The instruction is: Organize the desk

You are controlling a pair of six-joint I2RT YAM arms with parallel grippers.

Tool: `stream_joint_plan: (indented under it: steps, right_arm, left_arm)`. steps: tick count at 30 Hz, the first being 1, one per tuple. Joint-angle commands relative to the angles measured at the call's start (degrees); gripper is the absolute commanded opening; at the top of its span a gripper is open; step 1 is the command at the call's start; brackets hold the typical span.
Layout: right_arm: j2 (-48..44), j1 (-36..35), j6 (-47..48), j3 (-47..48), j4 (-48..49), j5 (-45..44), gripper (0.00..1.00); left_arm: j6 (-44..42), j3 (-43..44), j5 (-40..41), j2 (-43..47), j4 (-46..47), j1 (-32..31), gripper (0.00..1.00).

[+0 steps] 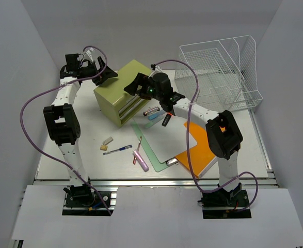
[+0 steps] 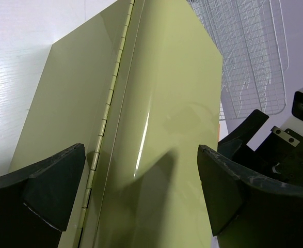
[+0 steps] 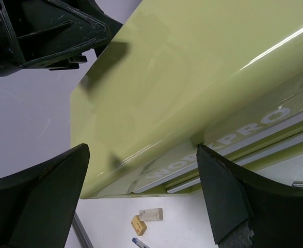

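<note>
Both my arms reach across the counter [image 1: 89,129], left pincer [image 1: 107,72] and right pincer [image 1: 133,86] released and grasping nothing, over the olive drawer box [image 1: 115,89] near the wire rack [image 1: 213,67].

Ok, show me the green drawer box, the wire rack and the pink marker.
drawer box [image 1: 112,94], top view, on its lid.
wire rack [image 1: 203,64], top view, on its left tray's mesh.
pink marker [image 1: 141,161], top view, on its barrel's middle.

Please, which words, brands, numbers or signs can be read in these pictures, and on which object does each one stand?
"WORKPRO": raised letters on the front face of the olive-green drawer box, seen in the right wrist view.
No other text is readable: the things lying on the desk are too small in the top view.
</note>
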State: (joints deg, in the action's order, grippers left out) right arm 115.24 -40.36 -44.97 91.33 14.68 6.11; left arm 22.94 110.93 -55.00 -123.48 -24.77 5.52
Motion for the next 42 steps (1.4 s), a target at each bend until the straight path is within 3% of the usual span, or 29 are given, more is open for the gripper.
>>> stream_joint_plan:
  steps: [1, 10, 27, 34, 39, 42]
  right_arm:
    - [0.5, -0.5, -1.2, 0.5, 5.9, -0.5, 0.89]
    - [1.3, -0.9, -2.5, 0.8, 6.5, -1.3, 0.89]
    - [-1.3, -1.7, -4.2, -0.1, 21.1, -1.2, 0.89]
    - [-0.3, -1.7, -3.3, 2.0, 21.0, -2.0, 0.89]
    - [2.2, -1.8, -2.1, 6.4, 20.9, -1.3, 0.89]
    - [3.5, -1.9, -0.8, 9.0, 20.1, -1.4, 0.89]
  left_arm:
    - [-0.4, -0.5, -2.2, 0.4, 0.8, -0.2, 0.98]
    - [-1.3, -1.2, -2.6, 0.7, 0.3, -0.1, 0.98]
    - [2.4, -4.6, -6.2, 1.8, 7.0, -0.1, 0.98]
    - [7.8, 3.8, -6.1, 1.3, 8.4, 1.2, 0.98]
    - [13.8, 6.1, -6.1, 2.7, 14.3, 4.5, 0.98]
    - [11.2, 11.0, -3.0, 2.9, 10.9, 5.7, 0.98]
